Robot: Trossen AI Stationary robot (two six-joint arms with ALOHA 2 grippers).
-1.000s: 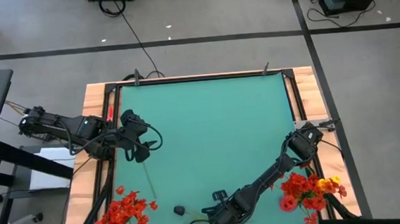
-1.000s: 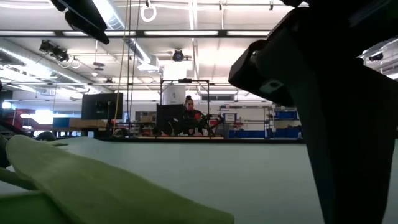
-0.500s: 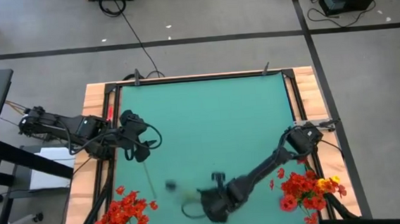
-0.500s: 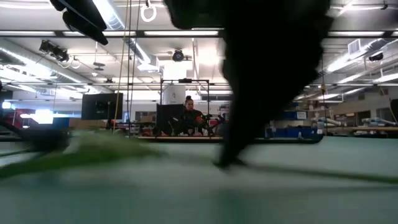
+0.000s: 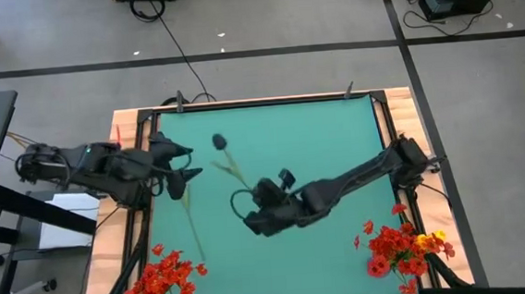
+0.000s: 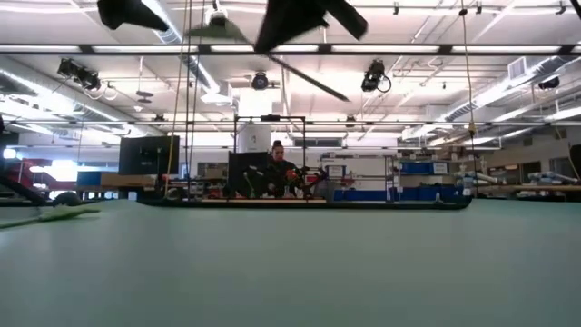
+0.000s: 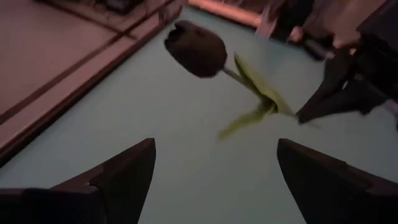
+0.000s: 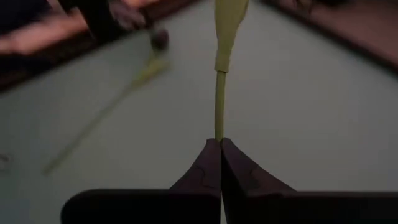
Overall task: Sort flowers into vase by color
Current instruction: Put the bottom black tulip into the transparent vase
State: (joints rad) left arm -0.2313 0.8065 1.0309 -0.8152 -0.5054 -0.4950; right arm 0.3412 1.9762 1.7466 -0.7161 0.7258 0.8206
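Note:
The dark-headed flower (image 5: 218, 142) is in the air over the mat's middle left, its head (image 7: 196, 48) just ahead of my left gripper. My right gripper (image 5: 252, 192) is shut on its green stem. My left gripper (image 5: 190, 173) hovers open by the table's left edge, its fingers (image 7: 118, 180) either side of the view toward the dark head, touching nothing. A second dark-headed flower (image 5: 192, 221) lies flat on the mat below the left gripper. Red-orange sprays (image 5: 161, 279) sit at the near left corner; red blooms with yellow heads (image 5: 401, 248) sit at the near right corner. My right gripper pinches the flower's thin green stem (image 8: 219, 127) between its two shut fingertips (image 8: 208, 163), on the length below the leaf (image 8: 230, 25). The stem runs straight on from the fingers, in line with them. The flower is lifted clear of the mat, its dark head farthest from the gripper.
The wooden frame (image 5: 127, 129) borders the green mat (image 5: 317, 134), whose far right part is bare. The loose flower's leaf (image 6: 54, 216) shows low on the mat. A person sits far off in the room (image 6: 277, 168).
My right gripper has swept from the near edge up and toward the far left, carrying the dark flower off the mat; its head now hangs in the air near my left gripper. My left arm has shifted a little toward the far edge.

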